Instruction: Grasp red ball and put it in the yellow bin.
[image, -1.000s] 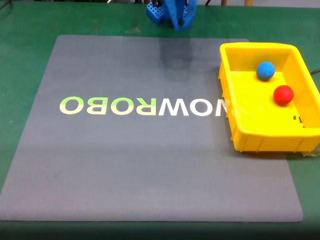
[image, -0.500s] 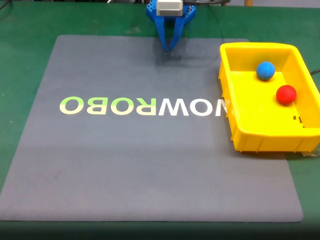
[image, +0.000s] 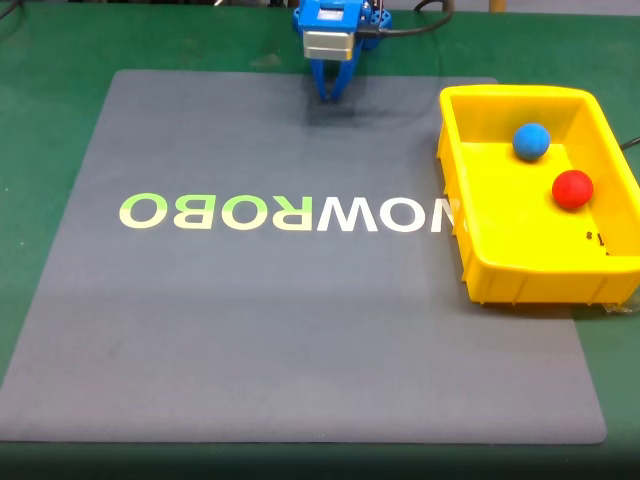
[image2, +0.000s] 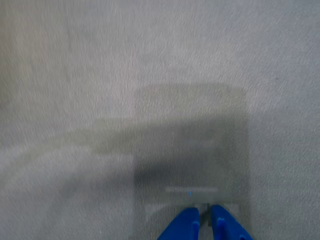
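- Red ball (image: 572, 188) lies inside the yellow bin (image: 520, 275), beside a blue ball (image: 531, 141).
- Fingers (image2: 205, 220) clenched, empty, at the far mat edge.
- Risk: a further reach could knock the bin.

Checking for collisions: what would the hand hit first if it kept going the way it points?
Probably the grey mat: the hand points down at bare mat, with nothing between as far as the wrist view shows.

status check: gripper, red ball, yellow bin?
Gripper empty, fingers together, over the grey mat's far edge. Small matte red ball inside the yellow plastic bin, beside a blue ball. Nothing in the way.
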